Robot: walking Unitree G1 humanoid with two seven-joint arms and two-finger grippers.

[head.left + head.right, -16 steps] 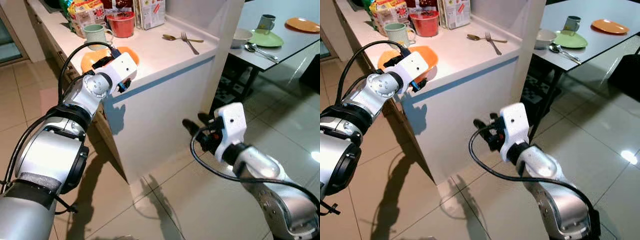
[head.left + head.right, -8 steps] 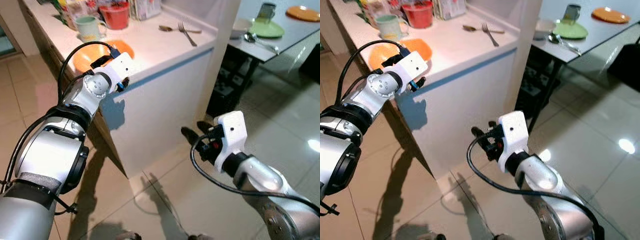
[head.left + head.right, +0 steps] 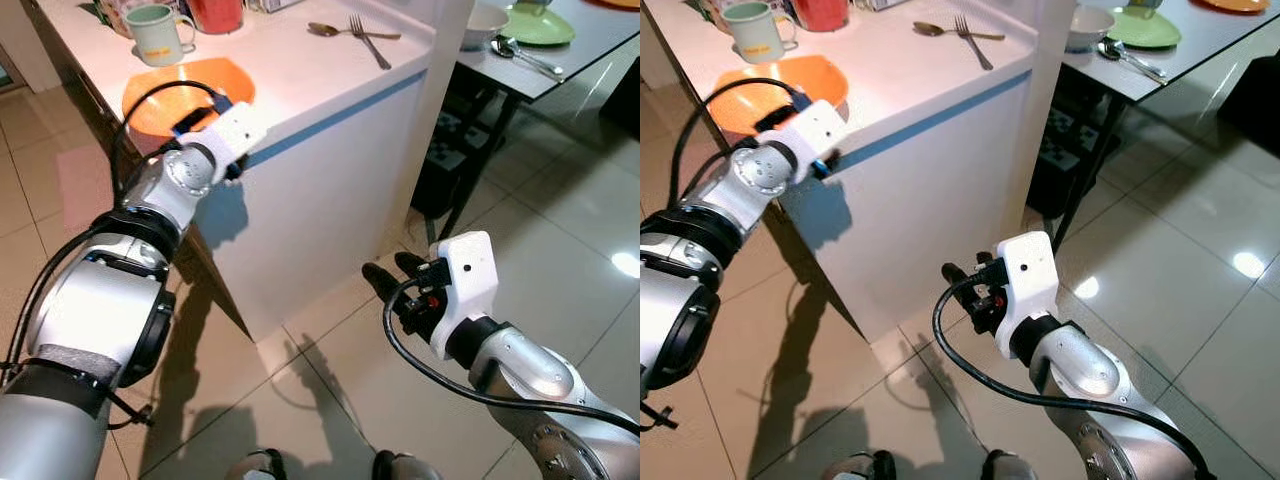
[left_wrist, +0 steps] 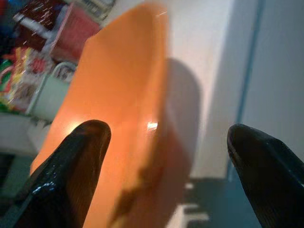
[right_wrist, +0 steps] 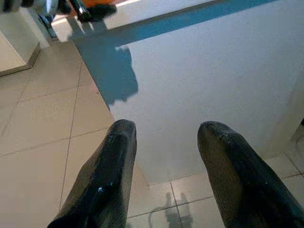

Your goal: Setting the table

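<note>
An orange plate (image 3: pixel 160 92) lies on the white counter (image 3: pixel 300 85) near its front corner. My left gripper (image 4: pixel 166 135) is open at the plate's near rim, and the orange plate (image 4: pixel 118 118) runs between its two black fingers (image 4: pixel 80 156). My right gripper (image 3: pixel 390 270) hangs low in front of the counter's white side panel, open and holding nothing. Farther back on the counter lie a spoon and fork (image 3: pixel 362 35). A green mug (image 3: pixel 158 32) stands behind the plate.
A red bowl (image 3: pixel 215 12) and food packets stand at the counter's back. At the upper right a pale dining table (image 3: pixel 560 60) carries a green plate (image 3: pixel 540 25), a white bowl (image 3: pixel 485 18) and cutlery. Tiled floor stretches below; my feet (image 3: pixel 262 465) show at the bottom.
The whole picture has shifted, so the camera has moved and looks further down. My left gripper stays at the plate's near rim. The right gripper stays open and low.
</note>
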